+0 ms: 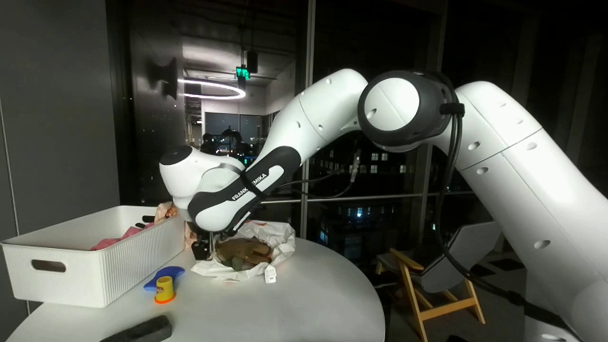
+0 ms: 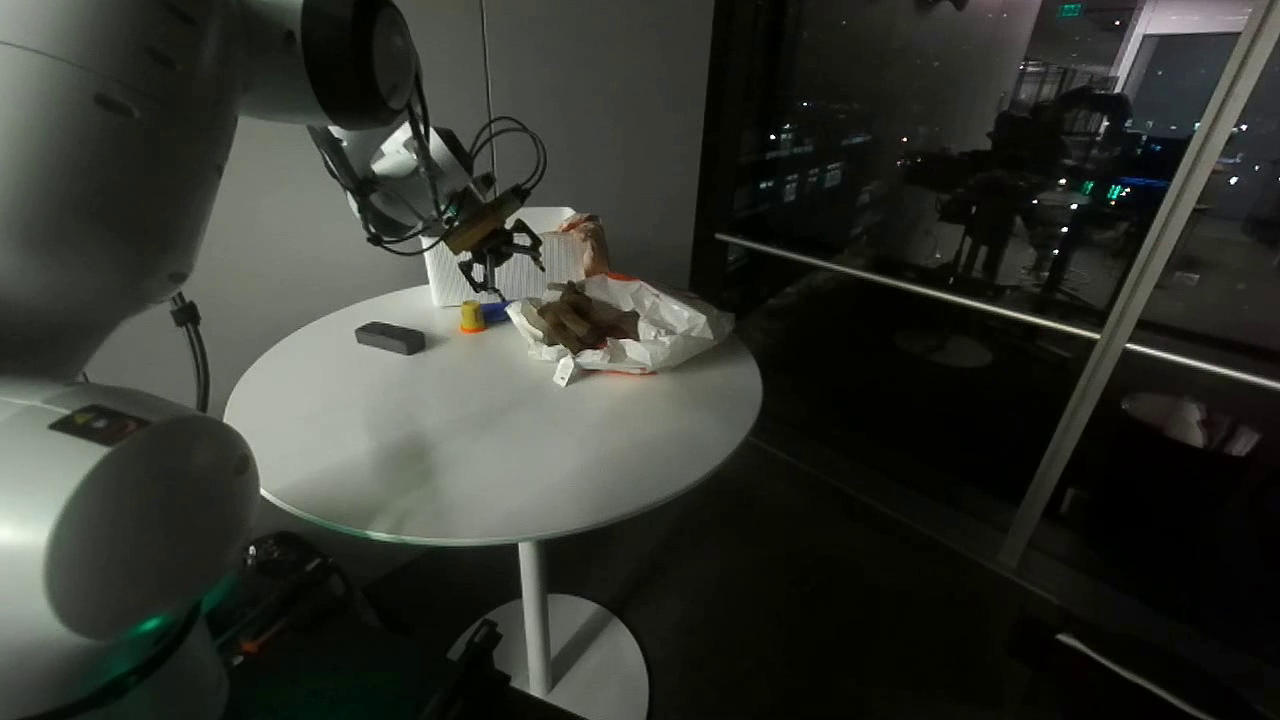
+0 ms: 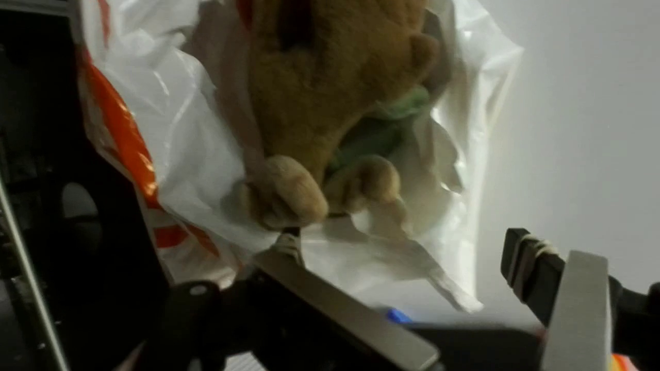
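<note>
Brown plush toy (image 3: 319, 98), lying in a crumpled white plastic bag (image 3: 175, 129) on a round white table (image 2: 430, 440): that's what the gripper (image 3: 405, 242) is closest to. In both exterior views the bag spreads open around the toy. Its pale paws (image 3: 296, 188) point toward the fingers (image 3: 539, 268) in the wrist view, and a bit of green (image 3: 371, 134) shows at its right side there. The fingers are spread wide apart, with bag and tabletop visible between them. One fingertip comes right up to a paw, though I can't tell whether they touch; the other sits well apart, over to the right.

In an exterior view the white arm (image 1: 323, 114) reaches in from the right. Left of the bag stands a ribbed white bin (image 1: 142, 266) with something pink (image 1: 121, 236) inside and something peach-coloured and crumpled (image 1: 164, 212) at its far right edge. Nearer, close to the bin, a yellow tub (image 1: 165, 286) with an orange band at its base stands in front of a blue piece (image 1: 174, 271), and nearer again lies a dark grey block (image 1: 147, 327). Off to the right, past the table, a wooden-framed chair (image 1: 470, 247) leans back. Tall dark windows (image 1: 370, 161) fill the far side, with a ring lamp (image 1: 213, 96) and a green sign (image 1: 242, 72) glowing there.
</note>
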`<control>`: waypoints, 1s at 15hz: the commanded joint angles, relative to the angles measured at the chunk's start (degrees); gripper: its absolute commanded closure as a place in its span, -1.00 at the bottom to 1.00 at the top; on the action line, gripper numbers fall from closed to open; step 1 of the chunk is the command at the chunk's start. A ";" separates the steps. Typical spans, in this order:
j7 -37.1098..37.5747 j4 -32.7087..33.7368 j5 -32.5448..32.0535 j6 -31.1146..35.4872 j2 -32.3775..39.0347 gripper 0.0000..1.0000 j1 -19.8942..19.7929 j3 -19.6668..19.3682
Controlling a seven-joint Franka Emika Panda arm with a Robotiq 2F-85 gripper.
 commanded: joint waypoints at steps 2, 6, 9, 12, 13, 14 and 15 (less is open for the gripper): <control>-2.94 -2.40 6.02 2.49 -1.72 -1.00 1.66 -0.67; -2.61 -3.21 6.55 1.87 -2.19 -1.00 2.47 -0.60; -3.67 -2.89 8.64 -0.25 -1.54 -1.00 2.21 -1.45; -5.28 -3.44 12.02 -3.89 -1.90 -1.00 1.46 -2.02; -5.41 -3.14 13.39 -6.10 -1.81 -1.00 1.37 -2.50; -5.56 -2.93 14.64 -7.89 -1.69 -1.00 1.09 -2.98; -5.80 -2.52 15.63 -9.04 -1.27 -1.00 0.84 -3.43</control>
